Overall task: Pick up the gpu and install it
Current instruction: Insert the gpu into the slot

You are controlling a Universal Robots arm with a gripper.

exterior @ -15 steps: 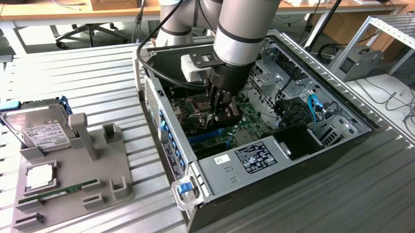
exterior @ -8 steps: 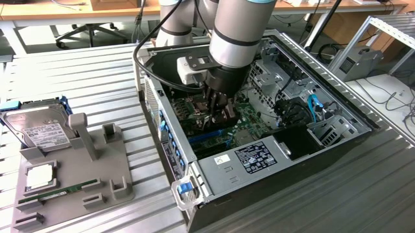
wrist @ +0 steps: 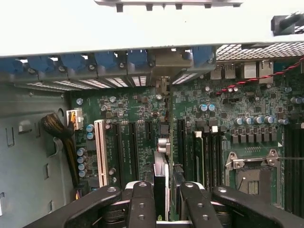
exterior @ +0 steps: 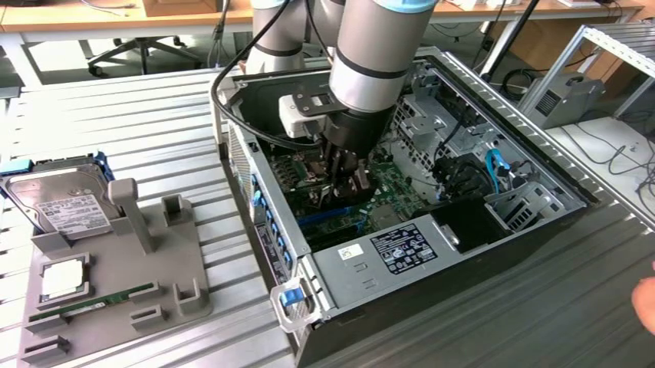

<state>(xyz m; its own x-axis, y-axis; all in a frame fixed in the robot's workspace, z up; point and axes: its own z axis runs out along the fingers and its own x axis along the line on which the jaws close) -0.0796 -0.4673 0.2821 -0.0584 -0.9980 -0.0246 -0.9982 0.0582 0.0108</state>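
My gripper (exterior: pixel 344 182) reaches down into the open computer case (exterior: pixel 338 287), over the green motherboard (exterior: pixel 394 192). In the wrist view the gpu (wrist: pixel 163 178) stands edge-on between my two black fingers (wrist: pixel 141 204), which are shut on it. The card runs along a black expansion slot on the motherboard (wrist: pixel 218 102) towards the rear wall of the case. Its far end lines up with a grey bracket opening (wrist: pixel 165 61) among the blue slot latches (wrist: pixel 71 64). In the exterior view my fingers and wrist hide most of the card.
A white slot (wrist: pixel 100 152) and the processor socket (wrist: pixel 251 178) flank the card. On the exterior view's left, a grey fixture (exterior: pixel 153 253) holds a hard drive (exterior: pixel 64 203), a chip (exterior: pixel 64 277) and a RAM stick (exterior: pixel 92 303). A hand (exterior: pixel 645 303) shows at the right edge.
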